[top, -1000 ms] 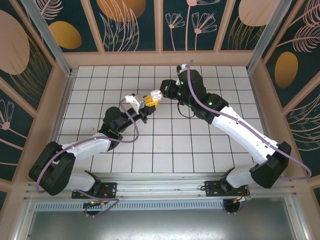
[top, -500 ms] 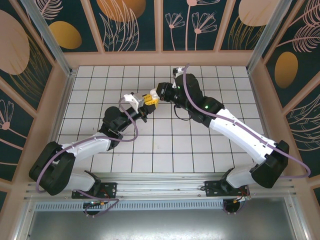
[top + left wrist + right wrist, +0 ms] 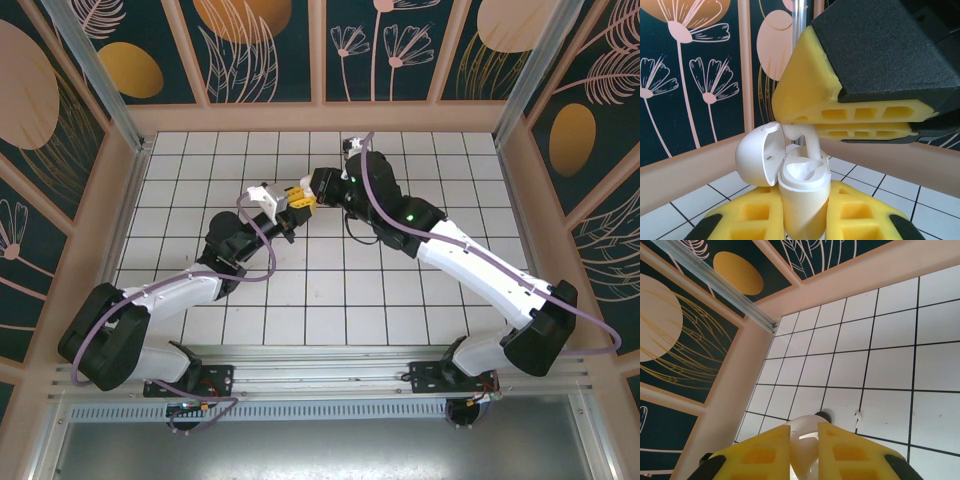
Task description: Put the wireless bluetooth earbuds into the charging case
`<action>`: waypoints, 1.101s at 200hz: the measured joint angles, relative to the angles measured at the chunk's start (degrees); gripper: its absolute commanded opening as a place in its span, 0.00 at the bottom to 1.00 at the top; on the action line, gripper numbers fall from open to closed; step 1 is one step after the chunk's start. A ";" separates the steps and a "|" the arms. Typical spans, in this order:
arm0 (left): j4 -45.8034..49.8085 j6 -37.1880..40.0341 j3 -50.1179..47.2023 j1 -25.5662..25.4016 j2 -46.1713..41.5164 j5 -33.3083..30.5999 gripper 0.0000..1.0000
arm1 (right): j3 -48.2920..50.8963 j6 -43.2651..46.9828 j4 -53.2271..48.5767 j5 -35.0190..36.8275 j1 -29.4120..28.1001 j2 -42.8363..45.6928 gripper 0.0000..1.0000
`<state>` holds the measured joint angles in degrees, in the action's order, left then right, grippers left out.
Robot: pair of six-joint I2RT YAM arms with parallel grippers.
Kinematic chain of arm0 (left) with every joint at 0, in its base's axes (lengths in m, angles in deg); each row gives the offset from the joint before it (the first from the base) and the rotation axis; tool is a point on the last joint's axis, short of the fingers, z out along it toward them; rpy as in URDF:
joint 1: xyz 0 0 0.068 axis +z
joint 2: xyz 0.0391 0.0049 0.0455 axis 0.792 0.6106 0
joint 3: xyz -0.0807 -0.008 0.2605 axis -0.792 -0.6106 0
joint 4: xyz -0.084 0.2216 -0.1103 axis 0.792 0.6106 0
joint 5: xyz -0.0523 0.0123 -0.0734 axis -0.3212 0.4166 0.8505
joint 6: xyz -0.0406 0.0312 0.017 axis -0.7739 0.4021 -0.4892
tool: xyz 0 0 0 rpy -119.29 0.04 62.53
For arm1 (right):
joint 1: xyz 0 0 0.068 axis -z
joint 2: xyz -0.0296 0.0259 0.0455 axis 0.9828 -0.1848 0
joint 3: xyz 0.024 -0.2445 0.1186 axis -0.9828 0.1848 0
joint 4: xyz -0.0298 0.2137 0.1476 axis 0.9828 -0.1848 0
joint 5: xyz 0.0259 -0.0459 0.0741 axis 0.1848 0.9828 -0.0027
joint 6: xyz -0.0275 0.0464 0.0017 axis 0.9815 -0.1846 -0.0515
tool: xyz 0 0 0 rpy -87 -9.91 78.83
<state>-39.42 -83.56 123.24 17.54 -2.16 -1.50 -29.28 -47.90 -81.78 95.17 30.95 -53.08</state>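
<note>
In the left wrist view the white charging case [image 3: 802,200] stands upright with its lid [image 3: 757,155] swung open to the left. My left gripper [image 3: 802,212] is shut on its body. Just above it, a white earbud [image 3: 807,140] is pinched in my right gripper's yellow fingers [image 3: 840,100], and its stem reaches down into the case's top. From the right wrist camera, my right gripper [image 3: 804,440] is shut on that white piece, with the case's rounded white shape right behind. Another whitish earbud [image 3: 858,416] lies loose on a tile. Seen from above, the left gripper [image 3: 290,203] and right gripper [image 3: 308,192] meet over the tiled floor.
A small dark round thing [image 3: 824,416] lies on the tile, partly hidden behind the case. Peach wooden walls [image 3: 320,117] with dark flower panels close in the white tiled floor [image 3: 400,300]. Both arms stretch inward from the near edge.
My right gripper has moved slightly left with the earbud at the case. The left gripper has stayed in place with the case.
</note>
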 measured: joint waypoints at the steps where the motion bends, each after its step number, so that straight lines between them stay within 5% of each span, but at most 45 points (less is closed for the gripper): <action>1: 0.07 -0.02 0.00 0.00 0.00 0.00 0.00 | 0.02 -0.02 0.02 0.00 0.00 0.00 0.16; 119: 2.62 -0.02 0.02 0.00 -0.85 -0.02 0.00 | 2.89 2.99 1.60 0.57 -0.48 0.61 0.26; 220: 3.06 0.04 0.02 -0.02 -3.63 0.33 0.00 | -2.49 4.35 -3.72 -1.77 -0.85 0.87 0.54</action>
<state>-36.36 -83.52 123.26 17.52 -5.79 -1.18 -31.77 -43.55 -85.50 93.40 30.10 -52.21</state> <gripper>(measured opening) 0.150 0.535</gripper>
